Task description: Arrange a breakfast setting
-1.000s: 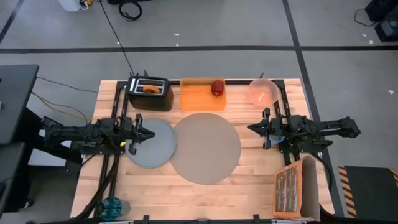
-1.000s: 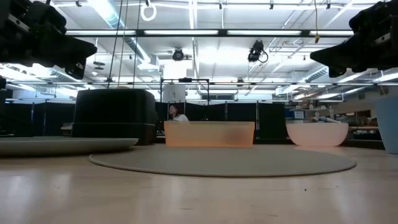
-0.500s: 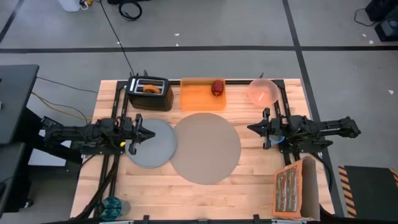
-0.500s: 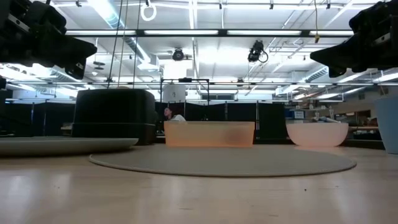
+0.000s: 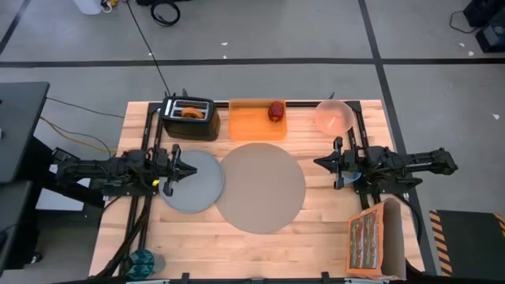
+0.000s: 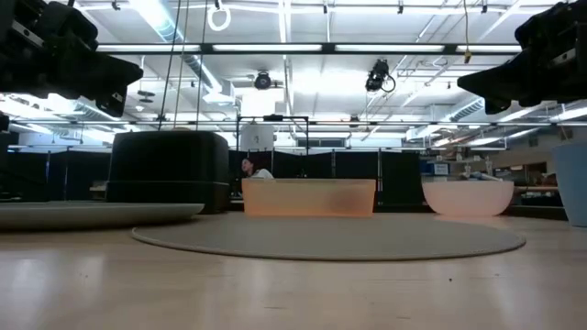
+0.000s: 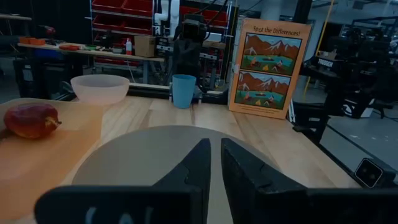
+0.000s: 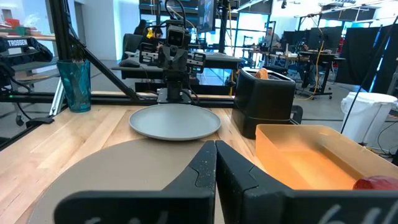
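The round grey-brown placemat (image 5: 260, 187) lies mid-table. The grey plate (image 5: 192, 181) rests flat on the table at its left. The bagel (image 5: 189, 112) sticks up out of a black toaster (image 5: 189, 118) at the far left. The red apple (image 5: 276, 110) lies in an orange tray (image 5: 256, 120). The pink bowl (image 5: 334, 116) stands at the far right. The blue cup (image 7: 183, 91) stands under my right arm. No spoon shows. My left gripper (image 5: 189, 170) hovers slightly open over the plate's left part. My right gripper (image 5: 319, 163) hovers shut just right of the placemat.
A box with pictures on it stands upright at the near right. A teal glass (image 5: 144, 260) stands at the near left corner. Bare wood lies along the near edge in front of the placemat. People show far off in the room behind.
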